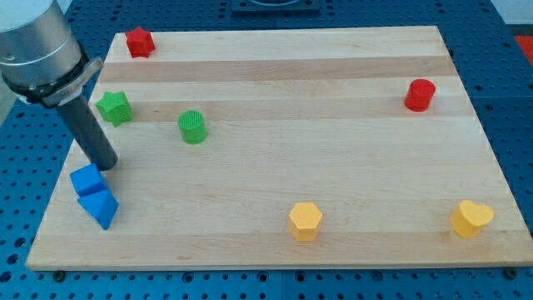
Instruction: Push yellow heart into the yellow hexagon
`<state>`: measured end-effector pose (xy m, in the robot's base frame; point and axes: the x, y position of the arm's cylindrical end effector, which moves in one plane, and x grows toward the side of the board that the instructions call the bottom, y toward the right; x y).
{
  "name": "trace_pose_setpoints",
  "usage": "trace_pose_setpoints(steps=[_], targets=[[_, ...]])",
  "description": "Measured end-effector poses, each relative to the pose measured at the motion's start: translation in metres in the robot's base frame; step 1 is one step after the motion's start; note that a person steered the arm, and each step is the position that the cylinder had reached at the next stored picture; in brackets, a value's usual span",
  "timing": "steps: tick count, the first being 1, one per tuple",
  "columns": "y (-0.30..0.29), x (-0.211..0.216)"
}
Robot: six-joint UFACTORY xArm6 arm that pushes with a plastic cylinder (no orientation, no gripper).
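The yellow heart (471, 218) lies near the board's bottom right corner. The yellow hexagon (306, 221) lies to its left, near the bottom edge at the middle, well apart from the heart. My tip (105, 166) is at the view's left, touching or just above the top of the blue cube (87, 179), far from both yellow blocks. The rod rises up and left to the arm's grey body.
A blue triangular block (100, 207) sits just below the blue cube. A green star (114, 107) and a green cylinder (192, 127) are at upper left. A red star-like block (140, 42) is at the top left, a red cylinder (420, 94) at upper right. The wooden board (275, 75) ends near the heart.
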<state>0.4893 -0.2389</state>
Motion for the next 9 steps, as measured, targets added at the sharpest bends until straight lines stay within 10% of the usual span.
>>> trace_pose_setpoints(steps=[5, 9], targets=[[0.064, 0.015], [0.444, 0.009]])
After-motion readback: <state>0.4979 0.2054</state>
